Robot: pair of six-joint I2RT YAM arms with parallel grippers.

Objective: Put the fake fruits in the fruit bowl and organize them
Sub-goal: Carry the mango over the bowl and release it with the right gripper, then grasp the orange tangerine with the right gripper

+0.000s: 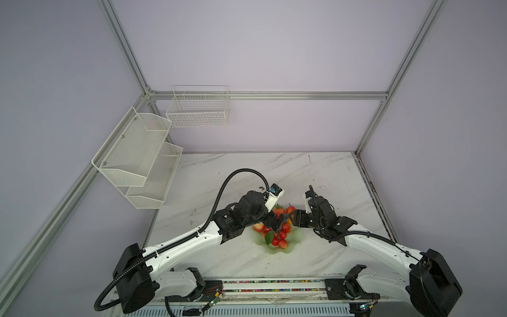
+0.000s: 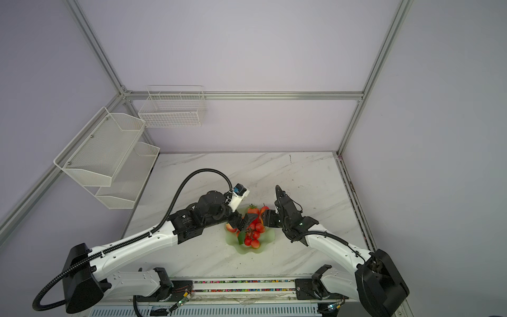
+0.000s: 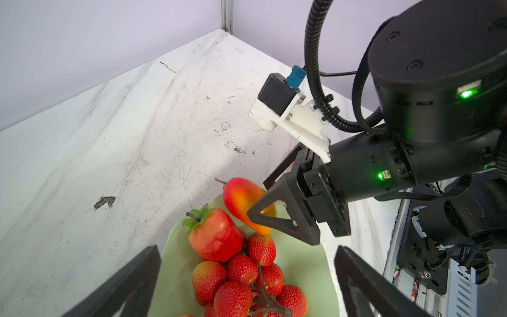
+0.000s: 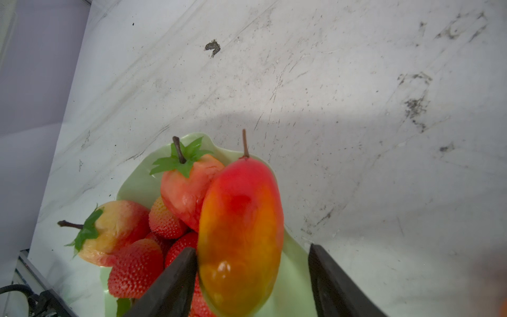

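The right gripper (image 4: 252,248) is parted around the glossy red-yellow plastic mango (image 4: 241,219) — one finger touching it, the other clear — at the edge of the shallow mint-green scalloped fruit bowl (image 4: 137,181). The left gripper (image 3: 247,248) is held wide and empty over the red plastic berry cluster (image 3: 241,280) in that bowl. A white label (image 1: 225,216) on the left arm is illegible.

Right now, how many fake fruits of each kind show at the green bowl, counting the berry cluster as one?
Strawberries: 2 (deep red strawberry, paler strawberry)
Berry cluster: 1
Mango: 1
Total: 4
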